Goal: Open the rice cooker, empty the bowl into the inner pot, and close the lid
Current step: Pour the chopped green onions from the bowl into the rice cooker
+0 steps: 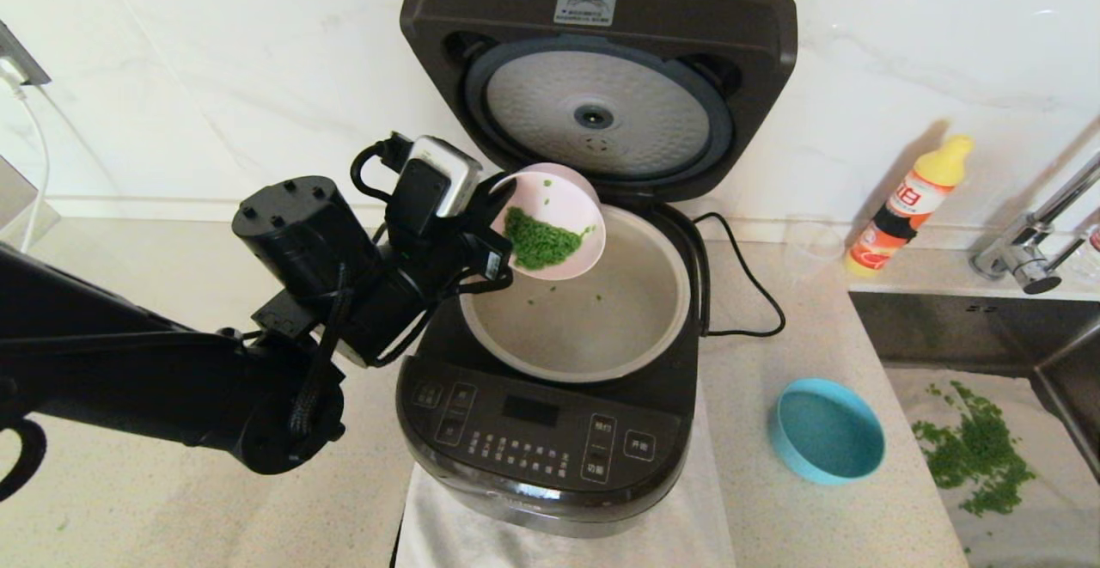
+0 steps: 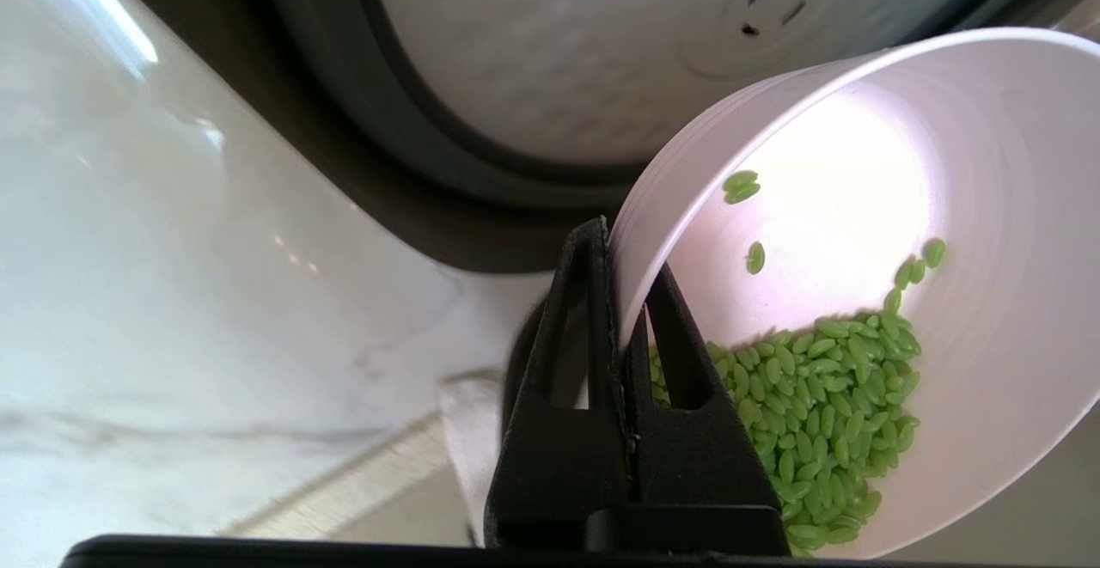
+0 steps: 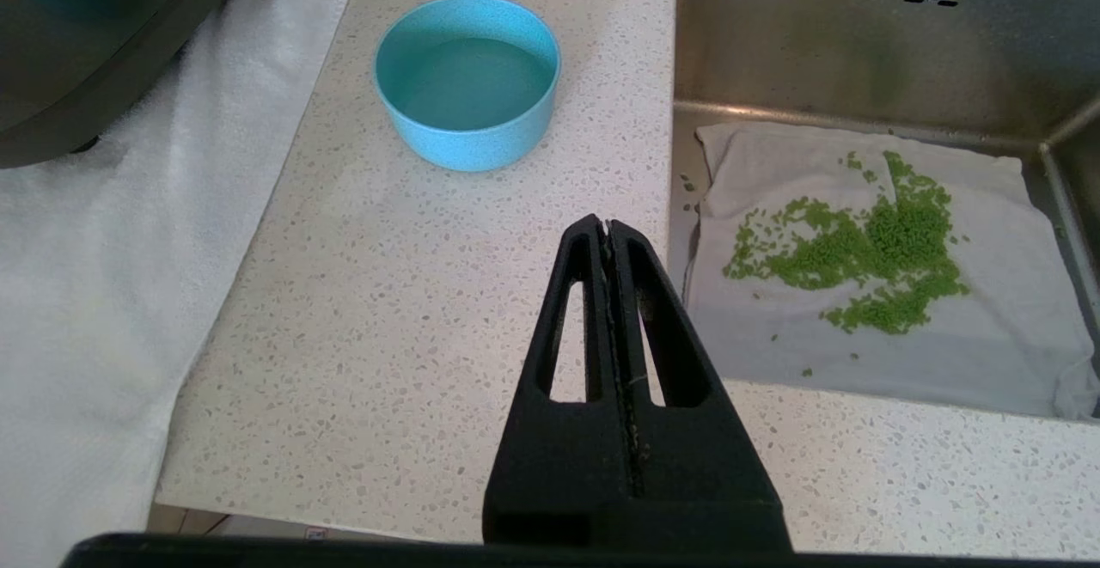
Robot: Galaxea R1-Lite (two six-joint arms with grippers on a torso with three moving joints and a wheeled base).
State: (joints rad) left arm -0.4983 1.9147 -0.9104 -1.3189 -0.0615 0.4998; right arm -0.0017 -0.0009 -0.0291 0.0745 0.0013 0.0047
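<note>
Your left gripper (image 1: pixel 497 226) is clamped on the rim of the pink bowl (image 1: pixel 550 222), tipped steeply over the inner pot (image 1: pixel 577 319). Green grains (image 2: pixel 812 405) heap at its low side, and a few lie in the pot. The cooker (image 1: pixel 550 430) sits on a white towel (image 1: pixel 567 534), its lid (image 1: pixel 599 78) upright. Your right gripper (image 3: pixel 608 233) is pressed closed on nothing, above the counter (image 3: pixel 412 293) near the blue bowl (image 3: pixel 467 80).

On your right, a blue bowl (image 1: pixel 827 430) sits on the speckled counter (image 1: pixel 816 516), just beside the white towel (image 1: pixel 567 542). Further right you see a steel sink (image 1: pixel 954 336) holding a cloth strewn with green grains (image 1: pixel 975 448). A yellow-capped bottle (image 1: pixel 911 205) stands by the wall, near the faucet (image 1: pixel 1031 241).
</note>
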